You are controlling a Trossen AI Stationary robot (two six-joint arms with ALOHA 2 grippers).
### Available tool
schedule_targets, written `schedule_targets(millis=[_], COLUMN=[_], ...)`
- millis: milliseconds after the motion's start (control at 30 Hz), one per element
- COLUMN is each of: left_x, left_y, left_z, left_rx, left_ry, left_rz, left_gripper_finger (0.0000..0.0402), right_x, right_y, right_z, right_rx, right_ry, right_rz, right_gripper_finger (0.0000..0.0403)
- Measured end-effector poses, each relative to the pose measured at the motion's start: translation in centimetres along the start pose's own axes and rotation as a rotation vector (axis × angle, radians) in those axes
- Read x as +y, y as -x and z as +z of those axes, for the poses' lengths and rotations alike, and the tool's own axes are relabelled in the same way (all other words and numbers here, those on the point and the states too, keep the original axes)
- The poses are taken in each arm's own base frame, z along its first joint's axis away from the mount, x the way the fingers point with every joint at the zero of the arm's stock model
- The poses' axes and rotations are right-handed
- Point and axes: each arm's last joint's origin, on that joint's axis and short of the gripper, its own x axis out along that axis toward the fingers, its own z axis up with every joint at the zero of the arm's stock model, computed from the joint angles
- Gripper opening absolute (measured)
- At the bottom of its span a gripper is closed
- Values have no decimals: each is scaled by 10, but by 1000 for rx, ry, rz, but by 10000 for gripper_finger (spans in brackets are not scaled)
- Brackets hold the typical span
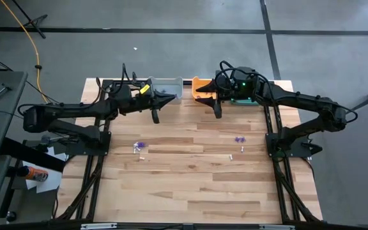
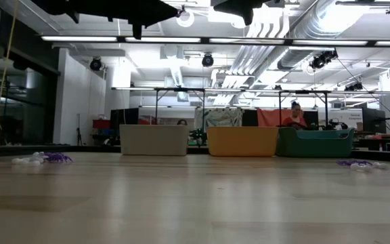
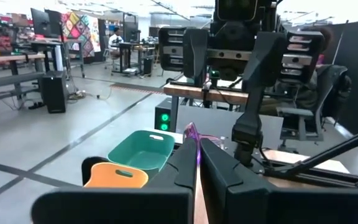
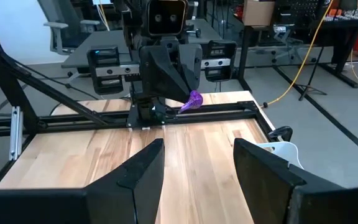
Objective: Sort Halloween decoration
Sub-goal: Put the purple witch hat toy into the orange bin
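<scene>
The Halloween decoration is tiny purple and pale trinkets lying flat on the wooden table in two small clusters, one on the left (image 1: pixel 139 147) (image 2: pixel 46 158) and one on the right (image 1: pixel 238 139) (image 2: pixel 357 163). My left gripper (image 1: pixel 171 98) (image 3: pixel 197 163) hovers high near the grey bin (image 1: pixel 165 86), shut on one purple trinket (image 3: pixel 193 133). My right gripper (image 1: pixel 202 99) (image 4: pixel 197 163) faces it from the right, above the orange bin (image 1: pixel 203 85), open and empty. The right arm partly hides the teal bin (image 1: pixel 243 99). My left gripper pinches a purple trinket between its two fingers at their free ends (image 3: pixel 190 153). Part of the trinket (image 4: pixel 194 101) sticks out past the tips. The fingers point about level, coming from the table's left side. The trinket is lifted clear, high above the table.
Three bins stand in a row at the table's far edge: grey (image 2: pixel 154 139), orange (image 2: pixel 242 141), teal (image 2: pixel 315 142). A few pale bits lie near the right cluster (image 1: pixel 232 155). Both arms' bases flank the table. A person sits in the room beyond (image 2: pixel 295 116).
</scene>
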Motion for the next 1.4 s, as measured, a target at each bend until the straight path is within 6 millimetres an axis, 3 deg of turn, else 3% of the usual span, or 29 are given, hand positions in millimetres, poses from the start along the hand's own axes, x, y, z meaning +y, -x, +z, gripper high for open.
schedule_targets(millis=[200, 300, 533, 767, 933, 1067, 1400], left_x=[2, 10, 54, 108, 125, 129, 127], left_y=[-3, -15, -85, -155, -186, -196, -195], left_z=[-3, -9, -15, -51, -81, -96, -125], left_rx=[12, 70, 296, 427, 549, 638, 799], left_ry=[-66, -97, -155, -140, -62, -26, -22], left_rz=[54, 126, 244, 311, 292, 281, 262], left_gripper_finger=[0, 0, 0, 0, 0, 0, 0], right_x=[0, -1, -3, -10, -13, -14, -14], right_y=[0, 0, 2, 6, 6, 6, 5], right_z=[0, 2, 16, 26, 25, 23, 21], right_rx=[1, -17, -165, -268, -258, -239, -224], right_ry=[1, 6, 41, 53, 21, 14, -11], right_rz=[-15, -44, -98, -132, -216, -230, -227], right_gripper_finger=[188, 188, 188, 188, 188, 188, 188])
